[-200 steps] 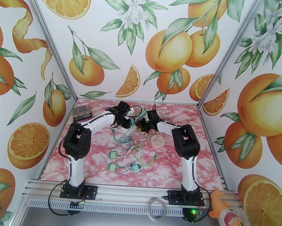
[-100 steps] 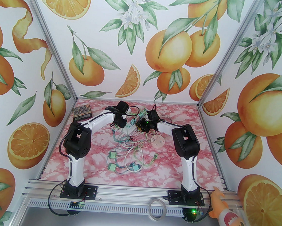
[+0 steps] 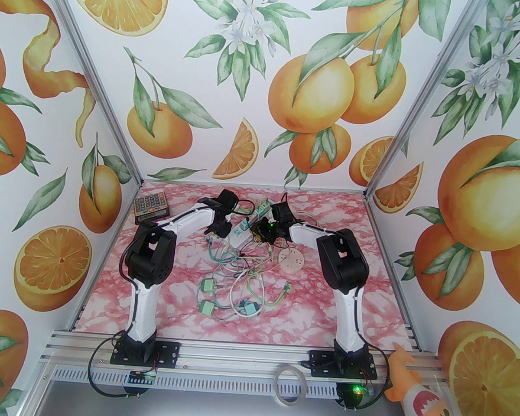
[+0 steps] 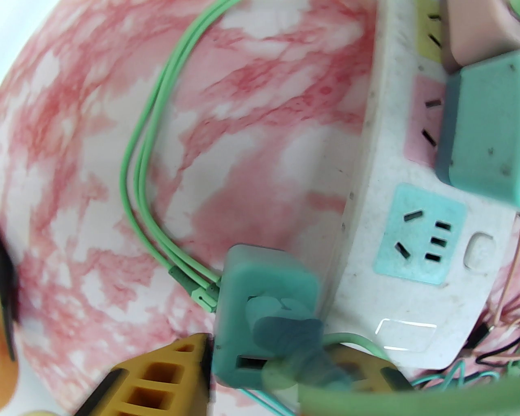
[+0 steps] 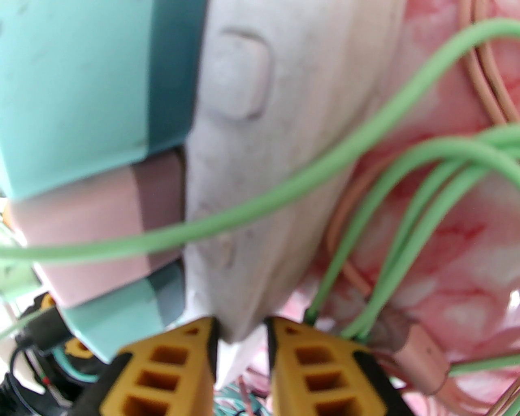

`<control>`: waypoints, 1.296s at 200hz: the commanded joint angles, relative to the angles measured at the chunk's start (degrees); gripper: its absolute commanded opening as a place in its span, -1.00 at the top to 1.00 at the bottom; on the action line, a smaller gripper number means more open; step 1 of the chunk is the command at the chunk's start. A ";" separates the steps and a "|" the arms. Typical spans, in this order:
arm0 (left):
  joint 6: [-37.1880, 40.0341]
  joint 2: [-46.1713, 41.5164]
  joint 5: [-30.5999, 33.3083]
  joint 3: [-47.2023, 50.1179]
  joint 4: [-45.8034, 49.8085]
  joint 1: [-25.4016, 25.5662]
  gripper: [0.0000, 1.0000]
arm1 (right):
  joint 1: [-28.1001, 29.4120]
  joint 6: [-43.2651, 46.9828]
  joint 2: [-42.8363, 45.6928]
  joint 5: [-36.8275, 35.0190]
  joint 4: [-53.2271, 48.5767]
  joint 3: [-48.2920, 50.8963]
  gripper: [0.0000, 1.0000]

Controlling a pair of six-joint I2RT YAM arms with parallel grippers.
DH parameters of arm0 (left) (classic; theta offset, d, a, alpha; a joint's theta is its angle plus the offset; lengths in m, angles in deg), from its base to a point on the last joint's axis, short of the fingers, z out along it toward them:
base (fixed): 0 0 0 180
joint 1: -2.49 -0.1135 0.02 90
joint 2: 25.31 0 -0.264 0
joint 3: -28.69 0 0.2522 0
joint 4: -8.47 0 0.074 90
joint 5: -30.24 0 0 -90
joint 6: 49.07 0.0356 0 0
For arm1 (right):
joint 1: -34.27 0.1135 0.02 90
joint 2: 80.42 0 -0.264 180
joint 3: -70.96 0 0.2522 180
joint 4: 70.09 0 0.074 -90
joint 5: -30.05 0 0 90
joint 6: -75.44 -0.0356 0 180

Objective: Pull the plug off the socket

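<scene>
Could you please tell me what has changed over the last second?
The left claw swung leftward off the power strip with the teal plug between its jaws, now out of its socket beside the strip. The right claw kept pinching the strip's end; the strip, calculator and loose cables stayed put.

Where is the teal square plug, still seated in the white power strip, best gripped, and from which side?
I would pinch the teal square plug by the two flat walls facing the long edges of the white power strip, coming square onto the strip's socket face. The pale pink plug crowds another wall, and the teal body stands proud enough to pinch.
</scene>
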 commanded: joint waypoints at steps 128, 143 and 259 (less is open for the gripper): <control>-10.19 -19.66 -11.21 8.18 1.11 -5.76 -0.47 | 0.54 1.38 -2.56 -3.88 -7.12 2.26 0.45; -10.72 -22.33 -16.53 9.59 -1.94 -5.30 -0.41 | 0.53 1.41 -2.48 -3.75 -6.92 2.28 0.45; -9.12 -10.97 -24.81 5.78 -14.21 2.48 -0.12 | -2.29 0.79 3.01 -0.85 -1.89 3.54 0.44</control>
